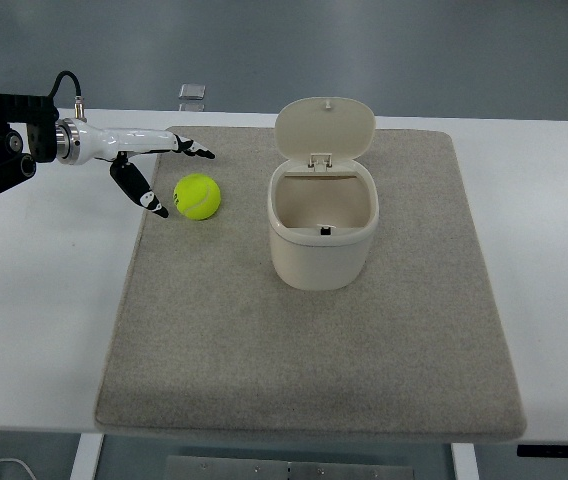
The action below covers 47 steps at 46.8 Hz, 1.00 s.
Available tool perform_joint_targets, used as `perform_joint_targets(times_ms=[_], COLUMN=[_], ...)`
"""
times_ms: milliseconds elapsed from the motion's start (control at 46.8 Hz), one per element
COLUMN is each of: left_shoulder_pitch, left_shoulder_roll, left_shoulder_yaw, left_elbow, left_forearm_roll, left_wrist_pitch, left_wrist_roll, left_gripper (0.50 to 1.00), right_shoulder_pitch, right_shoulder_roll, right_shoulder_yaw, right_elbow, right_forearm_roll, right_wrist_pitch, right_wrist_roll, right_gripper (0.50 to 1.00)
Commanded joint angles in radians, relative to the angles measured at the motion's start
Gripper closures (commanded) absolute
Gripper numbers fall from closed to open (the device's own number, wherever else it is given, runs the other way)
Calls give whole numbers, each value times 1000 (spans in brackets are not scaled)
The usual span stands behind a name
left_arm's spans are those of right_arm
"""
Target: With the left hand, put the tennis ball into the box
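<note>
Left hand hovering spread beside tennis ball, gripping nothing; ball probably light, fuzzy, rolling easily; wrapping its widest part looks best.

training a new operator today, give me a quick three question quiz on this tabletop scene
1. True or false: the lid of the box stands open.
2. Which side of the tennis ball is the left hand on, in the picture?
A. left
B. right
C. directly below
3. Fill in: the ball and box both sit on a grey ____.

Key:
1. True; the lid is tipped back and the inside shows.
2. A; the fingers are spread beside the ball, holding nothing.
3. mat, which lies on the white table.
</note>
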Motion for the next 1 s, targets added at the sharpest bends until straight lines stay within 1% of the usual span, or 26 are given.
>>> perform_joint_targets(times_ms=[0, 256, 641, 726, 854, 982], left_shoulder_pitch=[2, 19, 36, 38, 54, 68], left_shoulder_roll=[-3, -43, -57, -61, -99, -129], left_shoulder_yaw=[-2, -2, 0, 1, 0, -2], left_elbow=[4, 4, 14, 33, 85, 116], left_forearm_roll=[0, -2, -2, 0, -3, -12], left_wrist_pitch=[1, 16, 33, 41, 61, 61], left_wrist_roll=[-1, -1, -1, -1, -1, -9], left_gripper=[510, 510, 510, 516, 525, 529], right_shoulder_pitch=[-1, -1, -1, -1, -1, -1], right_shoulder_roll=[0, 0, 0, 0, 0, 0], right_shoulder_yaw=[0, 0, 0, 0, 0, 0], right_elbow=[0, 1, 1, 1, 0, 0], right_forearm_roll=[0, 0, 0, 0, 0, 0], right_wrist_pitch=[0, 0, 0, 0, 0, 0], right_wrist_roll=[0, 0, 0, 0, 0, 0], right_gripper=[562, 562, 562, 562, 562, 562])
